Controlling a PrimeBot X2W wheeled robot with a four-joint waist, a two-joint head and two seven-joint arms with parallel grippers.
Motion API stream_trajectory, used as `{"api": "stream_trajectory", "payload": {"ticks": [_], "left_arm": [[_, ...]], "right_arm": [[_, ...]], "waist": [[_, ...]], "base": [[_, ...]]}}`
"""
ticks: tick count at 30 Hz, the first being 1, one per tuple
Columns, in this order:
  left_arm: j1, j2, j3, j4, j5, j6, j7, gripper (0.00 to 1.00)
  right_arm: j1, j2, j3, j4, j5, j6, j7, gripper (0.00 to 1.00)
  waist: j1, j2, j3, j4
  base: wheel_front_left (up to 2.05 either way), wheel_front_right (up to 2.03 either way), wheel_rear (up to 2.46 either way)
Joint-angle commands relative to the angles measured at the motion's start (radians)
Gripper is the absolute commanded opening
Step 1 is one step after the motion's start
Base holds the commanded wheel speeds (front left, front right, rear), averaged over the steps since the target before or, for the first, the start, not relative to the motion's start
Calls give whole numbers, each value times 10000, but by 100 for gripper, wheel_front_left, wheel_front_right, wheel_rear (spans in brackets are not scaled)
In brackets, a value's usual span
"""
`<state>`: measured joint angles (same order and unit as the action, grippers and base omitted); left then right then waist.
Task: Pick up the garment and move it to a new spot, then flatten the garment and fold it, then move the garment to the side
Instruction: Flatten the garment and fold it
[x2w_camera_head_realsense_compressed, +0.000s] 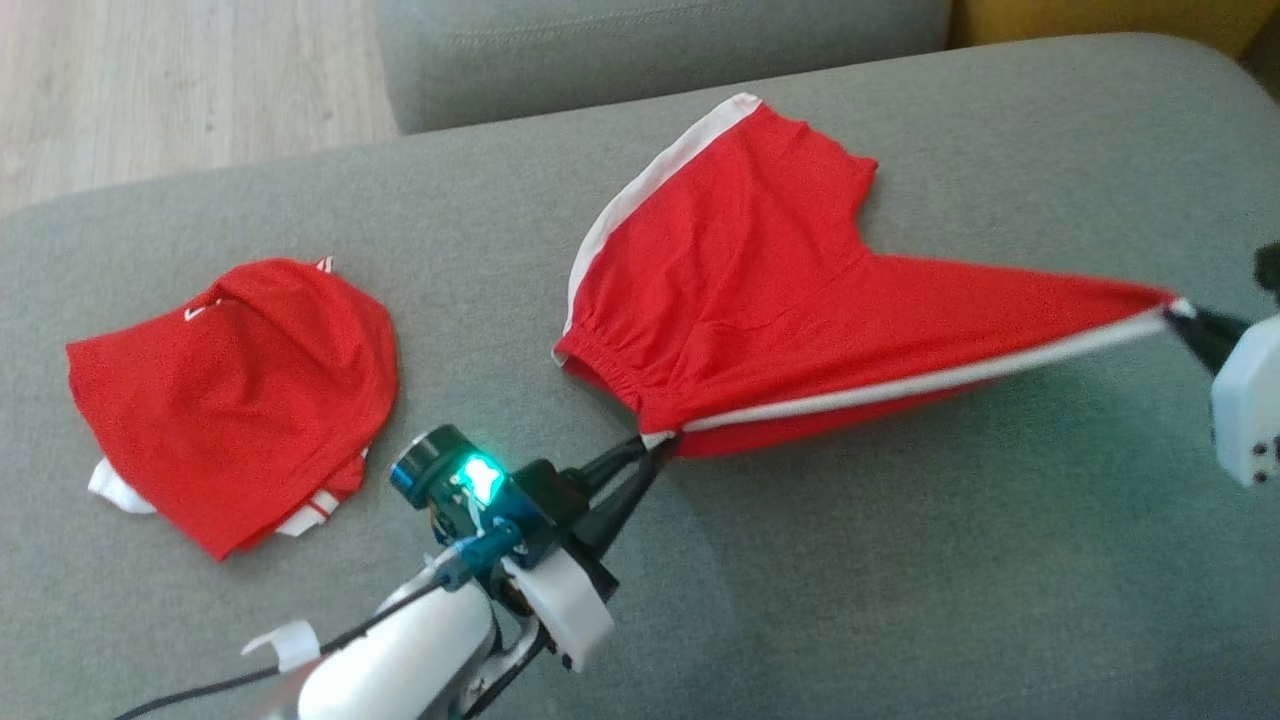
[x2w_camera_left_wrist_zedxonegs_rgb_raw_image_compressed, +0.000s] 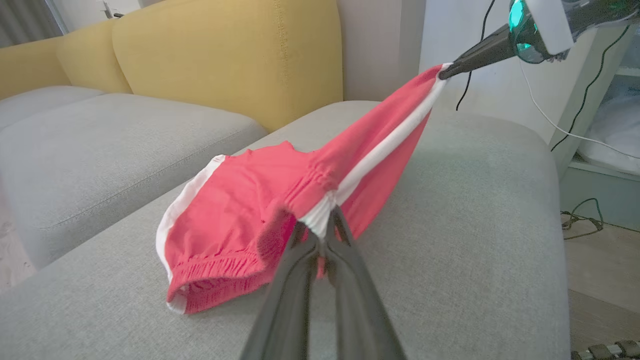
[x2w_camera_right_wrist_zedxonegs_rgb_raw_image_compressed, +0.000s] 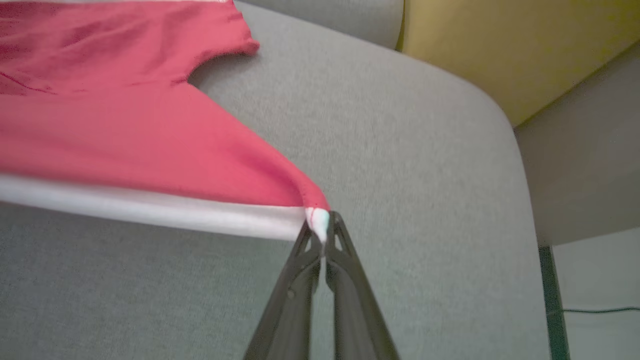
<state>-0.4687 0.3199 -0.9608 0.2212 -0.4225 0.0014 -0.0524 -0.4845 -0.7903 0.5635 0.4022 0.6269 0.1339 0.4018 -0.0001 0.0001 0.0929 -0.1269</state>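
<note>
Grey sofa cushion (x2w_camera_head_realsense_compressed: 900, 580) carried the work, with a yellow backrest (x2w_camera_left_wrist_zedxonegs_rgb_raw_image_compressed: 225, 55) behind it and pale wood floor (x2w_camera_head_realsense_compressed: 150, 90) past its far left corner. Red shorts (x2w_camera_head_realsense_compressed: 740, 270) lay toward the far right part of the cushion, one leg flat on the fabric, the near side lifted and stretched taut along its white side stripe (x2w_camera_head_realsense_compressed: 900, 385). Left gripper (x2w_camera_head_realsense_compressed: 655, 445) was clamped tight on the waistband end of that stripe, near the cushion's middle. Right gripper (x2w_camera_head_realsense_compressed: 1185, 315) was pinched together on the hem end of the stripe, by the right edge, raised clear of the cushion. Elastic waistband (x2w_camera_head_realsense_compressed: 600, 365) rested gathered on the cushion. Second red garment (x2w_camera_head_realsense_compressed: 240, 400), with white trim, sat bunched near the left edge, well apart from the shorts.
</note>
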Motion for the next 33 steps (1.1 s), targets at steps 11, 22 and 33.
{"api": "stream_trajectory", "payload": {"ticks": [11,22,33], "left_arm": [[-1228,262,1187,-338,-12,779,208,0],[-2618,-475,1219,585,28,585,192,0],[-3908,-1284,996,1644,258,251,-211,0]], "right_arm": [[-112,848,-2680,-1797,-2710,-32,-269,0],[-2945,2178,-2579,270,-5300,-32,-1424,0],[-5727,2774,-1949,3021,-6457,-32,-2571,0]], "waist": [[1,-1,1065,683],[1,-1,2659,1764],[1,-1,4073,2573]], "base": [[0,0,0],[0,0,0],[0,0,0]]}}
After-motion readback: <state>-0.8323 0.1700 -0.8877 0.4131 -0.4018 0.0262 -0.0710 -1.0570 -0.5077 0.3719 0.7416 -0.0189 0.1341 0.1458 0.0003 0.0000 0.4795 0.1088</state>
